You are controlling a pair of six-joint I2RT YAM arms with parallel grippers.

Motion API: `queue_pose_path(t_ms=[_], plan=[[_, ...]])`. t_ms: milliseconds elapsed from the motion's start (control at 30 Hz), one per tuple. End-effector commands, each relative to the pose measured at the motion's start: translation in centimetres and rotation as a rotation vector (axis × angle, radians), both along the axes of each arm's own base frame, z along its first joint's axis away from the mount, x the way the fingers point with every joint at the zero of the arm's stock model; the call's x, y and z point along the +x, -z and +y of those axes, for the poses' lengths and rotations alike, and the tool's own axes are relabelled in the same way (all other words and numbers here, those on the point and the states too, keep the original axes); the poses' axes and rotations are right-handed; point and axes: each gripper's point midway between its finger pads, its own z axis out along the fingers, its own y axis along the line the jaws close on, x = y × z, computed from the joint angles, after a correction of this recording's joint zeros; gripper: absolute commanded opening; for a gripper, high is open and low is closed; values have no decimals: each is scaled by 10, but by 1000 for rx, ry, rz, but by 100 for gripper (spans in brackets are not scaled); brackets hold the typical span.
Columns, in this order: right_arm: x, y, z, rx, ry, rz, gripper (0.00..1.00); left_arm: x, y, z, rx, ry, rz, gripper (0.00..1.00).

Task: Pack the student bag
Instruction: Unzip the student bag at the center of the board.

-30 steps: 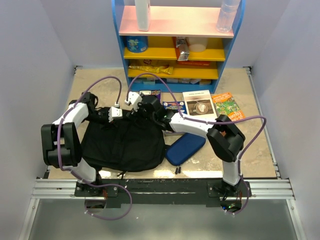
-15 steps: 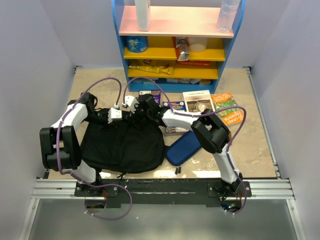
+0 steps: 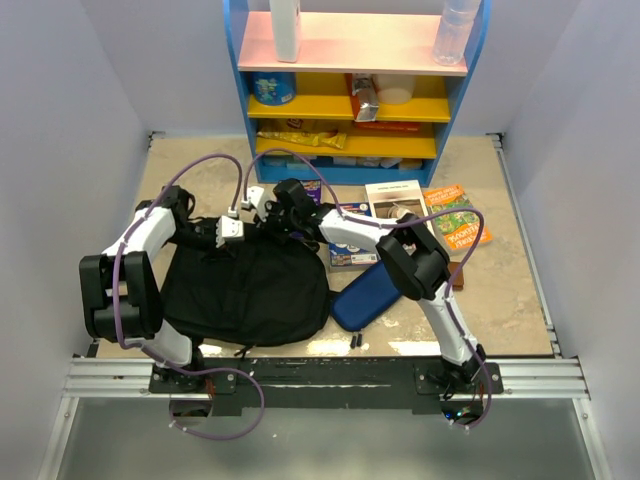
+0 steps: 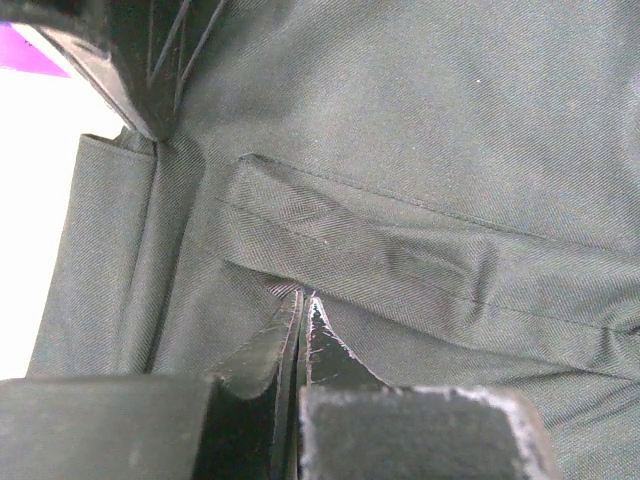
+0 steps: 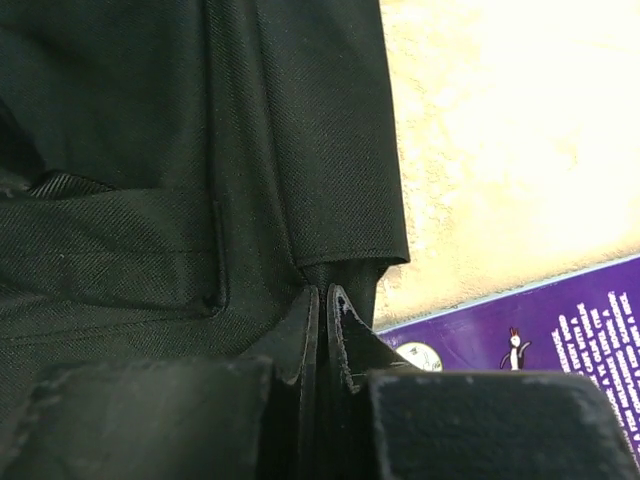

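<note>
The student bag (image 3: 245, 285) is a large black fabric backpack lying flat at the near left of the table. Both grippers meet at its far top edge. My left gripper (image 3: 245, 230) is shut, its fingertips (image 4: 302, 297) pinching a thin layer of the bag's cloth under a stitched fold (image 4: 400, 255). My right gripper (image 3: 268, 214) comes in from the right and is shut, its tips (image 5: 322, 292) clamped on a black flap of the bag (image 5: 300, 150) at its edge. A purple book (image 5: 540, 330) lies just beside that edge.
Several books lie right of the bag: a purple one (image 3: 300, 187), a white one (image 3: 397, 208), an orange-green one (image 3: 457, 212). A dark-blue pencil case (image 3: 370, 296) touches the bag's right side. A blue-and-yellow shelf (image 3: 355, 100) stands at the back. Two small black items (image 3: 355, 341) lie near the front edge.
My right gripper has closed on the bag's edge, and its elbow has swung left toward the bag. The left arm and the bag have stayed put.
</note>
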Motion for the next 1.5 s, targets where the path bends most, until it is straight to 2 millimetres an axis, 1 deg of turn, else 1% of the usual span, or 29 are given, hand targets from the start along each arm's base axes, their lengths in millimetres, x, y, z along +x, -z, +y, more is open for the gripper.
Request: queue_pose_path(t_ms=[0,67,100,167,233,300,333,400,500,533,667,733,800,867,900,967,1000,1100,1167,1300,1367,1433,1467], plan=[[17,-13,3,1,52,-34,0,-7,-16,-12,-61,41,-34,0],[25,-17,2,11,94,-49,0,-9,-18,-12,-61,47,-33,0],[36,-20,-2,13,149,-82,0,-11,-18,-12,-61,45,-30,0],[47,-23,-6,27,217,-94,0,-12,-20,-12,-59,50,-34,0],[67,-29,-16,34,337,-132,0,-14,-21,-11,-53,53,-35,0],[81,-36,-24,47,413,-166,0,-16,-22,-10,-46,57,-34,0],[86,-36,-32,40,466,-183,0,-18,-22,-10,-41,59,-27,0],[91,-40,-36,50,507,-203,0,-22,-21,-9,-32,65,-20,0],[99,-39,-48,37,595,-226,0,-30,-17,-7,-17,70,2,0],[100,-35,-52,31,613,-225,0,-33,-14,-5,0,72,8,0],[108,-27,-64,-3,691,-246,0,-54,2,1,44,83,58,0],[111,-25,-66,-16,708,-254,0,-63,6,7,83,92,75,0],[119,-28,-70,-27,744,-270,0,-75,11,14,128,97,101,0],[127,-25,-76,-36,770,-270,0,-84,14,18,154,107,124,0],[132,-30,-77,-36,788,-275,0,-89,14,22,180,111,134,0],[139,-27,-83,-50,817,-281,0,-94,14,26,204,114,151,0],[143,-31,-84,-45,828,-287,0,-99,14,30,226,116,165,0],[152,-32,-92,-50,871,-291,0,-106,12,37,253,112,178,0],[155,-29,-95,-59,895,-295,0,-110,10,42,266,102,186,0],[163,-30,-107,-87,958,-327,0,-126,7,55,310,97,232,0],[166,-31,-112,-90,985,-335,0,-131,9,62,338,78,239,0],[167,-32,-114,-82,993,-332,0,-137,12,67,364,74,252,0],[166,-33,-112,-70,983,-327,0,-136,11,70,365,61,246,0]])
